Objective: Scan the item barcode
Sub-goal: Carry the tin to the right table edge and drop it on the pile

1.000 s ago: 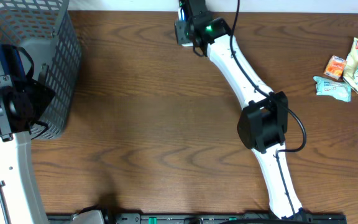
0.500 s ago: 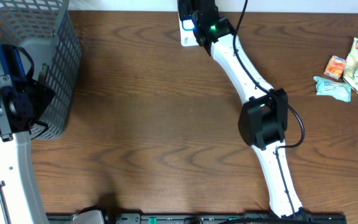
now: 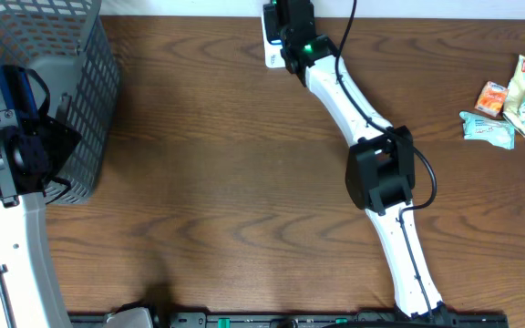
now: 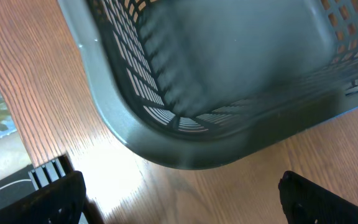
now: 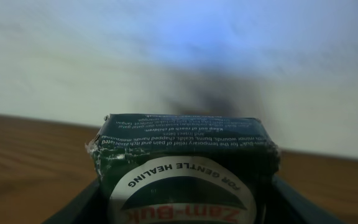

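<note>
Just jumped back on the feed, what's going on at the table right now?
The right gripper is stretched out to the far edge of the table, clamped on a small green Zam-Buk box that it holds up toward a pale wall with bluish light on it. Whether the barcode has been read can't be told. The left gripper hangs open over the table by a corner of the grey basket, holding nothing. A few snack packets lie untouched on the right side.

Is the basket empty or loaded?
Empty where visible: left wrist view shows the basket floor bare; the rest is out of frame.
</note>
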`<state>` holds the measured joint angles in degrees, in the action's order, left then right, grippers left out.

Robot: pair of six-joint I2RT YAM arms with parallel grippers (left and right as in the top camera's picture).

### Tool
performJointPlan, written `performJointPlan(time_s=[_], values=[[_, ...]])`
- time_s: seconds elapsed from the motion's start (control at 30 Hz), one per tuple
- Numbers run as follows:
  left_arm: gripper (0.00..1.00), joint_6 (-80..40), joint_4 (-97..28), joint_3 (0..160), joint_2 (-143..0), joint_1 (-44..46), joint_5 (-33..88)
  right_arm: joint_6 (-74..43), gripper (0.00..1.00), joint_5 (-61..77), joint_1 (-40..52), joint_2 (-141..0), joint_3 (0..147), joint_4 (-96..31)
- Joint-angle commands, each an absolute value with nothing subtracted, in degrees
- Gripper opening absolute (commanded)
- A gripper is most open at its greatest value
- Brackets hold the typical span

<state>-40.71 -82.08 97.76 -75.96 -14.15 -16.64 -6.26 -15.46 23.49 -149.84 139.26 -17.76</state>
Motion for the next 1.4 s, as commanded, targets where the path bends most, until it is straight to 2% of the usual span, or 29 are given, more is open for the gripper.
performJointPlan(time_s=[0.0,0.33,0.5,0.73,0.77,0.83,1.0,1.03,1.2,1.37], values=[[0.98,-41.2,-82.2,97.7,-75.6,-14.5,-17.2,-5.8,0.52,-17.9,20.2,-142.4,140.3,-21.8],[0.98,-41.2,-82.2,97.7,-75.6,-14.5,-17.2,-5.5,0.49,-19.6,7.3,-131.6,140.2,-45.3],[0.98,-41.2,-82.2,97.7,-75.6,-14.5,-17.2,-2.9,0.52,-26.8,-1.5,-131.6,140.2,-56.4],[0.98,-41.2,-82.2,97.7,-75.6,-14.5,-17.2,-3.4,0.55,-25.9,-11.6,-134.0,140.0,-63.4],[0.98,-41.2,-82.2,97.7,-75.6,-14.5,-17.2,-3.4,0.58,-25.4,-12.7,-134.3,140.0,-63.7],[0.98,-41.2,-82.2,97.7,-75.6,-14.5,-17.2,-3.4,0.73,-24.4,-14.5,-135.0,139.9,-64.2],[0.98,-41.2,-82.2,97.7,-75.6,-14.4,-17.2,-7.2,0.73,-24.1,-17.4,-135.7,139.9,-65.9],[0.97,-41.2,-82.2,97.7,-75.6,-14.4,-17.2,-7.7,0.75,-23.7,-17.7,-135.7,139.9,-66.3],[0.98,-41.2,-82.2,97.7,-75.6,-14.5,-17.2,-8.3,0.99,-20.9,-18.2,-135.3,139.9,-69.5],[0.98,-41.2,-82.2,97.7,-75.6,-14.5,-17.2,-8.4,0.99,-11.3,-17.5,-131.6,139.9,-74.3]])
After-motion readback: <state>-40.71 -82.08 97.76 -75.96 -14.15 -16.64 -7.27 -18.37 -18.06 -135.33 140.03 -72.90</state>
